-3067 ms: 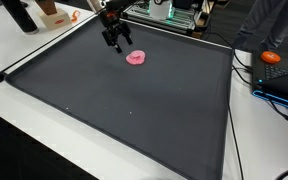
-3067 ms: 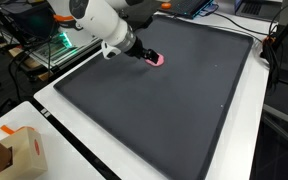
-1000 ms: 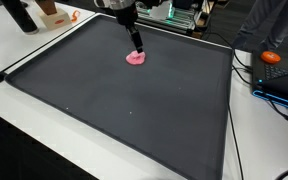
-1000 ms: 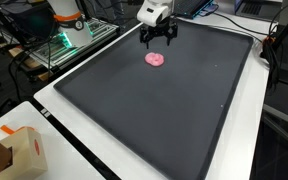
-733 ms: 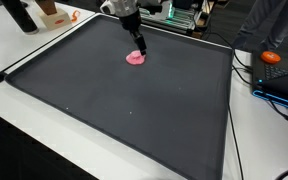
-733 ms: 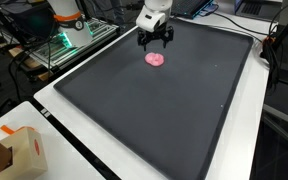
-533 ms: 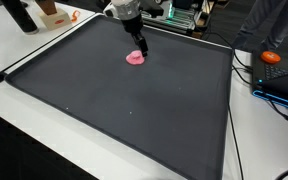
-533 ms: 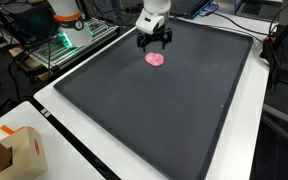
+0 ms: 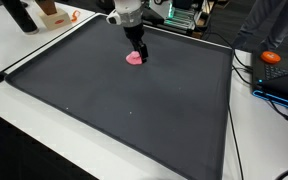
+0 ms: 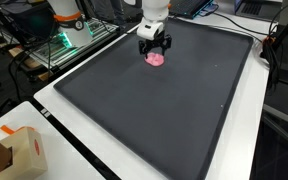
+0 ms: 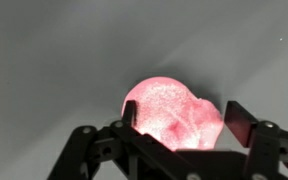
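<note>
Pink blob [image 11: 174, 115] between spread fingers [image 11: 239, 120], on dark mat [image 10: 134, 110]

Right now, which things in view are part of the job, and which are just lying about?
In hand: end effector, open, fingers either side of the pink lump; black mat under it.
Lying about: cardboard box off the mat corner; orange object beside the mat.

The pink lump [image 9: 135, 58] is small, rounded and low-domed, and in the wrist view its surface shows finely speckled and glowing rose-red. It lies whole and at rest on the dark grey worktop [image 9: 134, 115]. In both exterior views it sits close to one edge, well apart from the others.
</note>
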Motion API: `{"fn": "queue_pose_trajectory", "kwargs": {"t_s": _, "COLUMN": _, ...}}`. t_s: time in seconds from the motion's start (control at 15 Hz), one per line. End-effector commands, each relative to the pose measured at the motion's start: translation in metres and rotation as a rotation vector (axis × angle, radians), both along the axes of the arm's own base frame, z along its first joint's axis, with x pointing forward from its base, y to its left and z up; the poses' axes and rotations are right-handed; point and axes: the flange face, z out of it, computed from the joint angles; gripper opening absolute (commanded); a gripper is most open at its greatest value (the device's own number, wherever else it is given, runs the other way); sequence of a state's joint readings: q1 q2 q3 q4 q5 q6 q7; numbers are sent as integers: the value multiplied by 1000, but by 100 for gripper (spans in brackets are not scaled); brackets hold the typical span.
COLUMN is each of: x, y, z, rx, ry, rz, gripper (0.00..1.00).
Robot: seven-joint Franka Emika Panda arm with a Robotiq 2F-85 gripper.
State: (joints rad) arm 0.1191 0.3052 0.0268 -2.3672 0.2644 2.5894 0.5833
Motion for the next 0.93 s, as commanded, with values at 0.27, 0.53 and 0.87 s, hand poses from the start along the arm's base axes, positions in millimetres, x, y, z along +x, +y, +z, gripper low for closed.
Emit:
{"fn": "queue_pose_trajectory", "kwargs": {"t_s": 0.27, "x": -4, "y": -1, "z": -5, "rx": -17, "ry": -14, "rz": 24, "gripper": 29}}
{"fn": "queue_pose_trajectory", "kwargs": {"t_s": 0.53, "x": -3, "y": 1, "z": -2, "rx": -20, "ry": -11, "rz": 26, "gripper": 2}}
{"fn": "queue_pose_trajectory", "kwargs": {"t_s": 0.87, "x": -2, "y": 3, "z": 0, "rx": -23, "ry": -9, "rz": 32, "gripper": 2}}
